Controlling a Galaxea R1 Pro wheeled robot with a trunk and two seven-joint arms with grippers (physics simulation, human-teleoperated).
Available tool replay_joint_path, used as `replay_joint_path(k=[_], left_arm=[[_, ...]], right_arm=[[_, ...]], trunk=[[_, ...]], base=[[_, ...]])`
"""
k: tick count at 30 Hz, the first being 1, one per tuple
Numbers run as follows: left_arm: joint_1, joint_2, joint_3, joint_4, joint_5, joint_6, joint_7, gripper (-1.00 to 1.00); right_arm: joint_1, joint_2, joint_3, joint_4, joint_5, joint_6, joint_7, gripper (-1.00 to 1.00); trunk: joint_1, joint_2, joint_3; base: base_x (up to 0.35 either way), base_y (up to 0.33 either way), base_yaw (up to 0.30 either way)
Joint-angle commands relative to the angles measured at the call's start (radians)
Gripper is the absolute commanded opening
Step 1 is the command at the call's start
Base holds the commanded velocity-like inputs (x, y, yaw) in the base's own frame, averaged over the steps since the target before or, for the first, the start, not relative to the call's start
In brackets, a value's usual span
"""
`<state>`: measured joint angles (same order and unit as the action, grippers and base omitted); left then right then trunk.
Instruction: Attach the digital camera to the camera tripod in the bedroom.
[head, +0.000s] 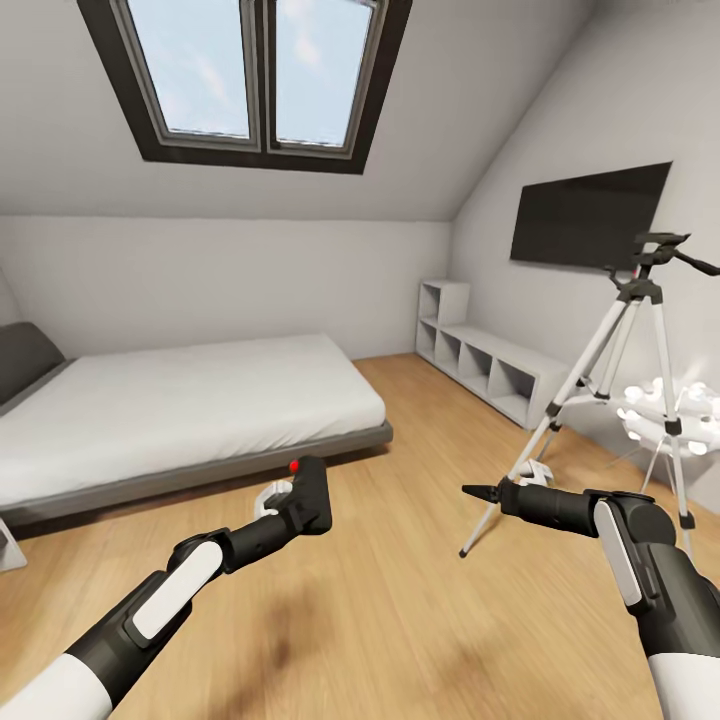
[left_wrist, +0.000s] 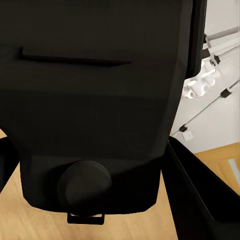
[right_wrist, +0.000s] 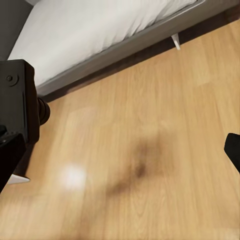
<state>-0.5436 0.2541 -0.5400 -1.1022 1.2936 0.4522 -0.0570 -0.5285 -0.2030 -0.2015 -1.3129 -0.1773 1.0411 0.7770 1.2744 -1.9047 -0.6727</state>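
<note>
The digital camera (head: 312, 482), a small black box with a red dot on top, is held above the wood floor by my left gripper (head: 298, 515), which is shut on it. In the left wrist view the camera's body (left_wrist: 100, 100) is very close, with a dark finger (left_wrist: 200, 200) beside it. The camera tripod (head: 640, 330) stands at the right on silver-white legs, its black head and pan handle (head: 660, 245) bare. My right gripper (head: 482, 491) hovers open left of the tripod's legs, pointing towards the camera (right_wrist: 17, 100); its fingertips stand wide apart over the floor.
The low grey bed (head: 170, 400) with white mattress lies at the left. A white shelf unit (head: 490, 365) lines the right wall under a black screen (head: 590, 215). A white cluster lamp (head: 675, 410) sits behind the tripod. A skylight (head: 250, 70) is overhead.
</note>
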Motion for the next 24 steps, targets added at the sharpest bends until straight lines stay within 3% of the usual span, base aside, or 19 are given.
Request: replay_joint_path(k=[1,24], left_arm=[[-0.001,0.001,-0.001,-0.001,0.0,0.002,-0.002,-1.0],[-0.001,-0.001,-0.001,-0.001,-0.005,0.001,0.003,-1.0]], right_arm=[[-0.001,0.0,-0.001,0.0,-0.002,0.006,0.001,1.0],[-0.001,0.0,-0.001,0.0,-0.002,0.006,0.001,1.0]], trunk=[[-0.004,0.007,0.002],[-0.092,0.168,0.074]], base=[[0.0,0.0,0.0],[0.0,0.0,0.0]])
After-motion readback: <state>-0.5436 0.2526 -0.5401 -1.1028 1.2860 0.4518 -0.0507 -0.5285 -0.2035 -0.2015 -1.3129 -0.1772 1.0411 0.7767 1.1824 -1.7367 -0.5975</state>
